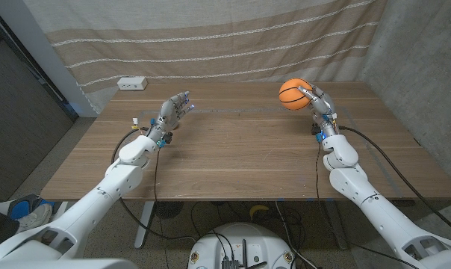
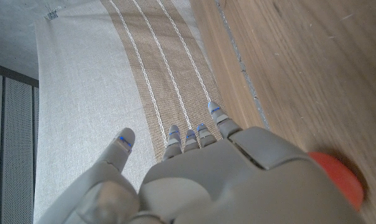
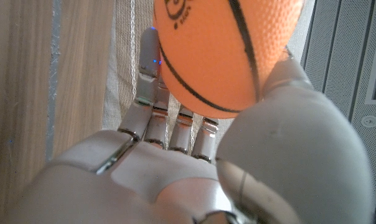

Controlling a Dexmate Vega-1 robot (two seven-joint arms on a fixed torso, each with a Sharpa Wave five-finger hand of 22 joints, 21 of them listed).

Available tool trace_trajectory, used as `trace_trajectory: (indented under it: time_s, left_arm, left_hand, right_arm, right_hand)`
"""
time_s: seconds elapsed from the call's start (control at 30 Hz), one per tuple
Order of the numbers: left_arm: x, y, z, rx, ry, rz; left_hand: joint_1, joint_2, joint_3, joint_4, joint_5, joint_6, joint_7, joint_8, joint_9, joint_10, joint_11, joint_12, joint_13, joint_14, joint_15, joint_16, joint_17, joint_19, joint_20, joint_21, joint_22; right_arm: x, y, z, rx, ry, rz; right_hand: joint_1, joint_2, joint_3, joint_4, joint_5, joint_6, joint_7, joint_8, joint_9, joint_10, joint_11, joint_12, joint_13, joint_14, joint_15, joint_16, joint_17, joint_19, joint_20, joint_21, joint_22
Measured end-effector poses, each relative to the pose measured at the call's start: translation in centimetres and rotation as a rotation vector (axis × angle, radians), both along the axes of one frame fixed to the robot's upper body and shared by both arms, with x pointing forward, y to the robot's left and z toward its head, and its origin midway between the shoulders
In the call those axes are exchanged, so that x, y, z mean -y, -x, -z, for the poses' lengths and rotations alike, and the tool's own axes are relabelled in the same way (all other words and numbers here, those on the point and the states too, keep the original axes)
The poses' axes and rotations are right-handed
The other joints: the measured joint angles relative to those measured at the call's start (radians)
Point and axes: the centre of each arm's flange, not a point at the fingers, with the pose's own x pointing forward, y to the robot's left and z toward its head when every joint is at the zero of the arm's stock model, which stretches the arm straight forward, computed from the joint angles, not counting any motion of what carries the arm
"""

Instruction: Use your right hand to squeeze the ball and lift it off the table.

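An orange ball with black basketball lines (image 1: pixel 291 94) is held in my right hand (image 1: pixel 316 103) at the far right of the wooden table (image 1: pixel 233 157), up off the tabletop. In the right wrist view the ball (image 3: pixel 228 50) sits between the fingers (image 3: pixel 152 93) and the thumb (image 3: pixel 294 124), which press against it. My left hand (image 1: pixel 173 112) stands over the far left of the table, fingers apart and holding nothing. In the left wrist view its fingers (image 2: pixel 194 134) reach toward the curtain.
A white power strip (image 1: pixel 132 84) lies at the table's far left corner. A striped beige curtain (image 1: pixel 210 37) hangs behind the table. A grey wall (image 1: pixel 427 60) stands to the right. Shoes (image 1: pixel 28 213) lie on the floor at the left.
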Motion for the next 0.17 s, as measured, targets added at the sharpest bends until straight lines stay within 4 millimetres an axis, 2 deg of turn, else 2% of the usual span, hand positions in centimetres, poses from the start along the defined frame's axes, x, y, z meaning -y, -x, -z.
trace_trajectory:
  time_s: [0.17]
  left_arm:
    - [-0.23, -0.02, 0.12, 0.001, -0.001, 0.006]
  left_hand:
    - [0.000, 0.000, 0.000, 0.000, 0.000, 0.000, 0.000, 0.000, 0.000, 0.000, 0.000, 0.000, 0.000, 0.005, -0.005, 0.000, 0.000, 0.001, -0.001, 0.000, 0.000]
  right_arm:
    - [-0.13, 0.22, 0.13, 0.000, -0.007, 0.001]
  right_hand:
    - [0.000, 0.000, 0.000, 0.000, -0.001, 0.000, 0.000, 0.000, 0.000, 0.000, 0.000, -0.004, 0.000, 0.000, 0.000, 0.000, 0.000, 0.000, 0.000, 0.000, -0.002]
